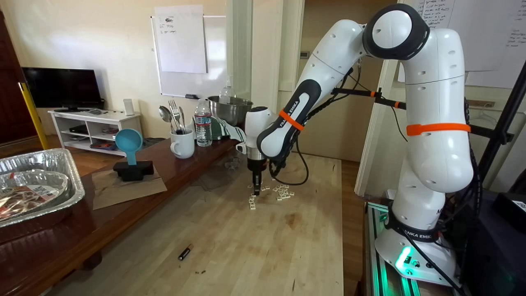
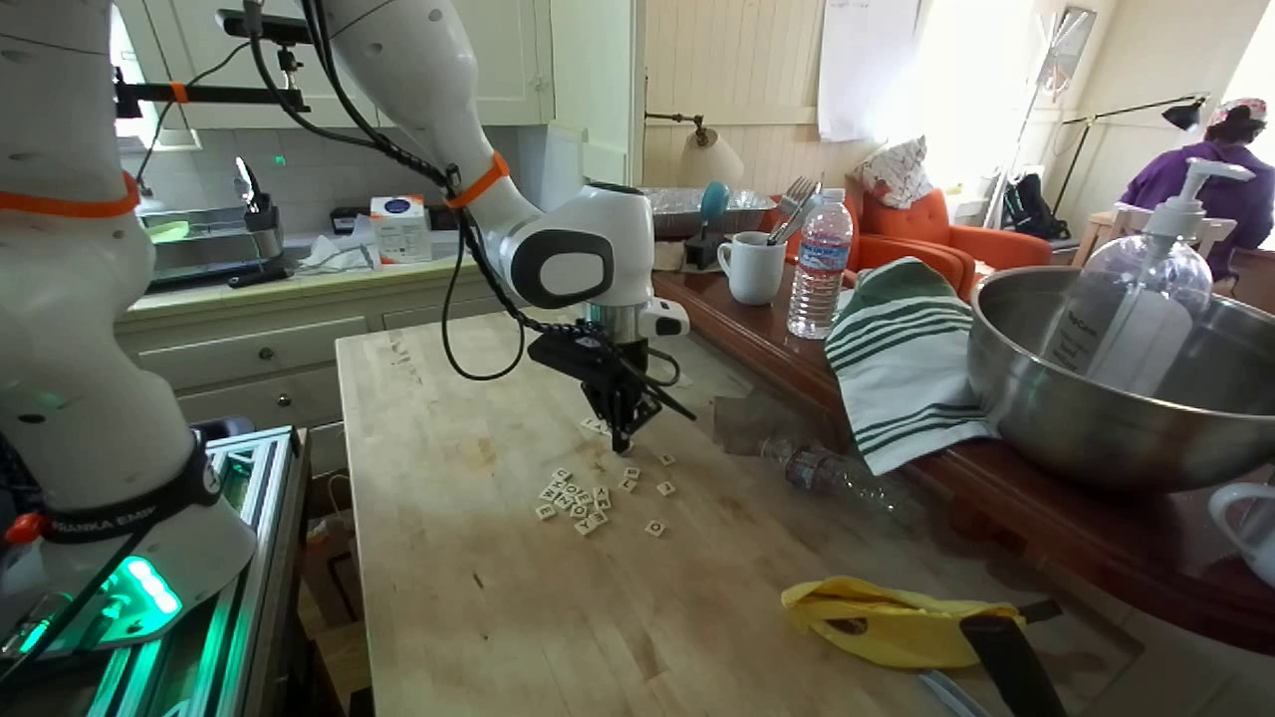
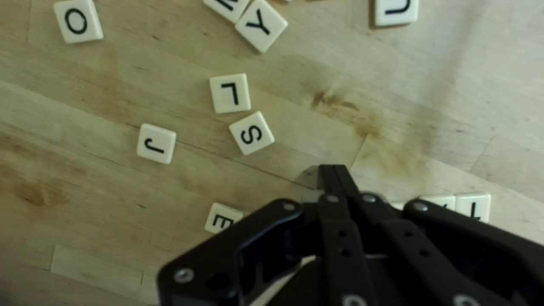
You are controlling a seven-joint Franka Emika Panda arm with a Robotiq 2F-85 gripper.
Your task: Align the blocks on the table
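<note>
Several small cream letter blocks lie on the wooden table (image 1: 238,246), also seen in the other views. A loose cluster of blocks (image 2: 573,498) sits beside my gripper. In the wrist view, blocks L (image 3: 230,93), S (image 3: 251,133), J (image 3: 156,143), O (image 3: 77,21) and E (image 3: 223,219) lie apart at different angles. A T block (image 3: 474,207) touches a neighbour in a row partly hidden by the fingers; this short row (image 1: 252,201) shows in an exterior view. My gripper (image 3: 333,170), also in both exterior views (image 1: 257,192) (image 2: 620,443), is shut, low at the table, with a pale block just beside its fingers.
A dark wood ledge (image 1: 82,226) runs along the table, bearing a mug (image 1: 183,144), water bottle (image 1: 203,125) and steel bowl (image 2: 1096,428). A clear bottle (image 2: 827,468) and yellow pouch (image 2: 887,622) lie on the table. A battery (image 1: 185,252) lies farther along.
</note>
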